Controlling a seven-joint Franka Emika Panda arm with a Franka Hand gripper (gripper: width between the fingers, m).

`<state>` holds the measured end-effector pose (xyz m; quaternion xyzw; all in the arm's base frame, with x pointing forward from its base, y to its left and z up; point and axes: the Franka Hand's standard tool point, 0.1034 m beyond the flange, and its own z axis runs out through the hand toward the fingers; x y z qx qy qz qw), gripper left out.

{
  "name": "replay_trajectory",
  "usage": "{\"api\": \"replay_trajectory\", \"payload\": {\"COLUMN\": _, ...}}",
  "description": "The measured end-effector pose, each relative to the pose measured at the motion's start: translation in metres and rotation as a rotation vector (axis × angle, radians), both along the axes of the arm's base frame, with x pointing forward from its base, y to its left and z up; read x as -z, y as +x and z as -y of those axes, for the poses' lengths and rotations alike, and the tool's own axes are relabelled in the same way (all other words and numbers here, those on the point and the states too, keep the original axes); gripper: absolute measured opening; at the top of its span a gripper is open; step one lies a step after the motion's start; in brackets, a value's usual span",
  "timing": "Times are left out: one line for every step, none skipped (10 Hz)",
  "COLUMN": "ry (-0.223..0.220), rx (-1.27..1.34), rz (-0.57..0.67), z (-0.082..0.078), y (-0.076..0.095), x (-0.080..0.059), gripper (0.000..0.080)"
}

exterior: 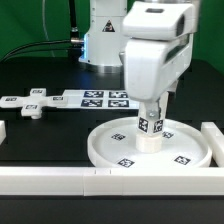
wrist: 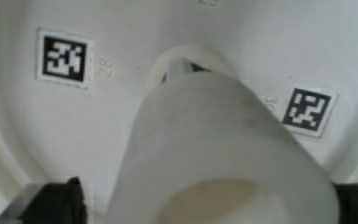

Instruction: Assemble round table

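While claw (exterior: 151, 110) gapes | cylinder (exterior: 150, 134) upright between its jaws | on disc (exterior: 100, 149)

**Wrist view.** Short thick cylinder (wrist: 208, 140), white, seen from its near end w/ a shallow hollow there, rises from large round rimmed disc (wrist: 105, 140). Two sq. b/w tags (wrist: 64, 57) (wrist: 307, 108) lie flat on disc, one each side of cyl. Gripper (wrist: 202, 208) fingers (wrist: 48, 203), dark, flank cyl., spread wide.
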<state>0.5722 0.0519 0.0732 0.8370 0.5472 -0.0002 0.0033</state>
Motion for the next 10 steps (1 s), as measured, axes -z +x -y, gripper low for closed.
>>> {"api": "replay_trajectory", "payload": {"ry": -0.004, "rx": -0.058, "rz": 0.0, "z": 0.0028, "y": 0.0002, "x": 0.0001, "gripper": 0.0649}}
{"api": "replay_trajectory", "payload": {"ry": -0.008, "rx": -0.117, "rz": -0.001, "z": 0.004, "y": 0.0002, "x": 0.0004, "gripper": 0.0649}}
{"api": "replay_trajectory", "payload": {"ry": -0.01, "rx": -0.182, "rz": -0.002, "z": 0.0051, "y": 0.0002, "x": 0.0006, "gripper": 0.0649}}
{"api": "replay_trajectory", "payload": {"ry": -0.014, "rx": -0.236, "rz": -0.003, "z": 0.0047, "y": 0.0001, "x": 0.0007, "gripper": 0.0649}}
{"api": "replay_trajectory", "payload": {"ry": -0.031, "rx": -0.335, "rz": -0.005, "z": 0.0034, "y": -0.0002, "x": 0.0011, "gripper": 0.0649}}
{"api": "replay_trajectory", "payload": {"ry": -0.04, "rx": -0.427, "rz": -0.008, "z": 0.0032, "y": -0.0002, "x": 0.0015, "gripper": 0.0649}}
{"api": "replay_trajectory", "payload": {"ry": -0.053, "rx": -0.513, "rz": -0.012, "z": 0.0026, "y": -0.0002, "x": 0.0019, "gripper": 0.0649}}
{"api": "replay_trajectory", "payload": {"ry": -0.066, "rx": -0.596, "rz": -0.015, "z": 0.0012, "y": -0.0003, "x": 0.002, "gripper": 0.0649}}
{"api": "replay_trajectory", "payload": {"ry": -0.072, "rx": -0.632, "rz": -0.016, "z": -0.0006, "y": -0.0005, "x": 0.0021, "gripper": 0.0649}}
{"api": "replay_trajectory", "payload": {"ry": -0.078, "rx": -0.719, "rz": -0.02, "z": 0.0005, "y": -0.0007, "x": 0.0025, "gripper": 0.0649}}
